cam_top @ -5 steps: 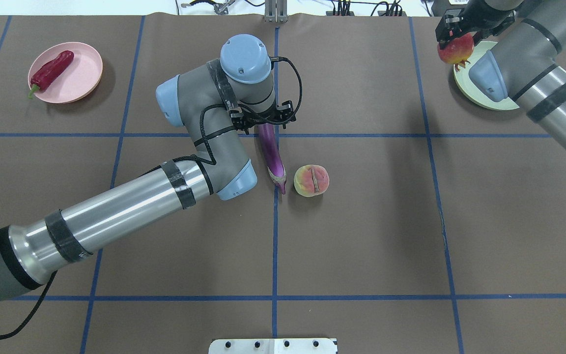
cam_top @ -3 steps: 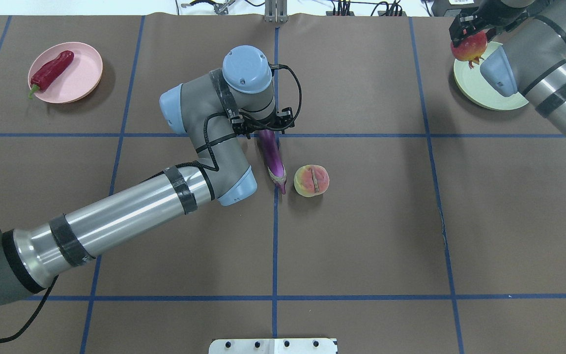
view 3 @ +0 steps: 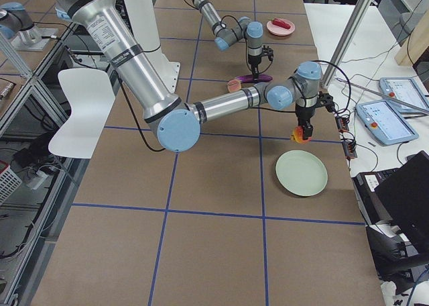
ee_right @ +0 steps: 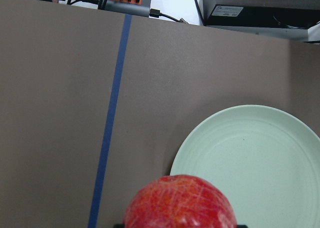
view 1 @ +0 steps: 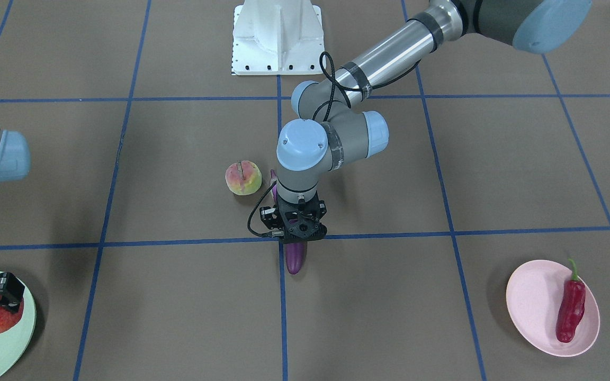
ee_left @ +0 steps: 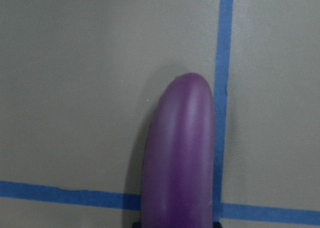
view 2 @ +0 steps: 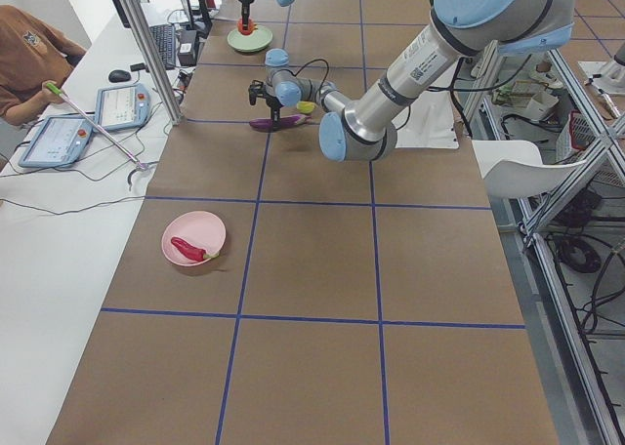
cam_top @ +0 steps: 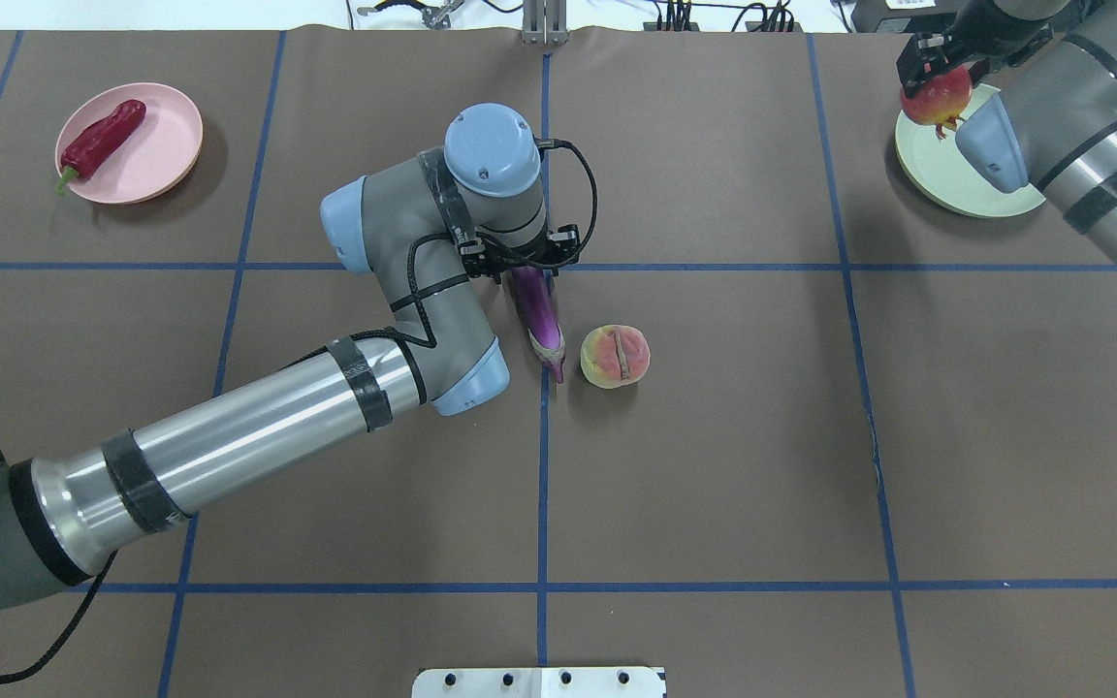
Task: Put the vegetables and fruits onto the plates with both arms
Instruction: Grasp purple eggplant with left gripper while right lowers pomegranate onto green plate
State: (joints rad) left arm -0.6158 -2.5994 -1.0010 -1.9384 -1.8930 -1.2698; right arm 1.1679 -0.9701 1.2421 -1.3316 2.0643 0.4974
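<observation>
Eggplant (cam_top: 539,312) is flat on the table (cam_top: 714,465), lying along a blue tape line (ee_left: 222,63), cap end just beside the peach (cam_top: 615,356). Left gripper (cam_top: 520,262) sits right over its rounded-end half. Whether the claw has closed on it or is only straddling it, can't tell from these cams.

Other side: right gripper (cam_top: 937,79) is clamped on the red-orange fruit (cam_top: 933,100) at the mint plate (cam_top: 966,189) rim. Chili (cam_top: 103,136) is already on the pink plate (cam_top: 166,155), so imo about 1/4 done.

Tips: eggplant's glossy & long, and the grip point is off-centre, so the cap end will prob droop. Squeeze firm, lift straight up so it doesn't bump the peach, then carry low. For the fruit, get over the plate's middle & come down b4 letting go, round stuff rolls.

View diffs: overhead makes the fruit look parked on the plate, but the right side cam shows it hanging in the air short of the plate. Left wrist cam shows the eggplant nicely centred. Front cam shows its rounded tip poking out past the gripper, which overhead hides.
</observation>
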